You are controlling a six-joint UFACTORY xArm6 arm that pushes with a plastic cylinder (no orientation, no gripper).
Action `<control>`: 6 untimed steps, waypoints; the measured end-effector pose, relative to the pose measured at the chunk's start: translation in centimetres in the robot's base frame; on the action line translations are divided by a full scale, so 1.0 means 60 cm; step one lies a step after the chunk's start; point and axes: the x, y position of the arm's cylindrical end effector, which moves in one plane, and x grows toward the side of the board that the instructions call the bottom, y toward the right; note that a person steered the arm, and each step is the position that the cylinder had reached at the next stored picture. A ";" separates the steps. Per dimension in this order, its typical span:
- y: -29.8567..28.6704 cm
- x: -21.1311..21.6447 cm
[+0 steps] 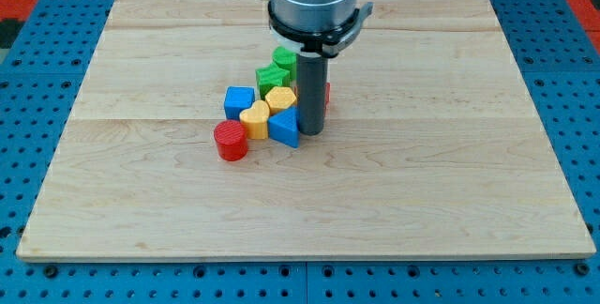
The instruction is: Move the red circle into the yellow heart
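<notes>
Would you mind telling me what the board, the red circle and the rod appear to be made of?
The board looks like pale wood, matte, with visible grain and plank seams. The red circle seems to be plastic, uniformly coloured with a slight sheen; it touches the yellow heart. The rod looks dark and smooth, perhaps metal or plastic; my tip sits just right of the blue block.

Wooden board (450, 182); clustered blocks: red circle (230, 141); yellow heart (255, 119); blue cube (239, 101)

We have one view only, set high in front of the bench (450, 201) and tilted down at it. It stands far enough back to take in the whole bench and some blue pegboard (28, 79) around it.
</notes>
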 end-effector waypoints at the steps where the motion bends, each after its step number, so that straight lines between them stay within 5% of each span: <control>1: -0.011 0.000; 3: 0.001 0.046; 4: -0.047 0.096; 6: -0.210 0.071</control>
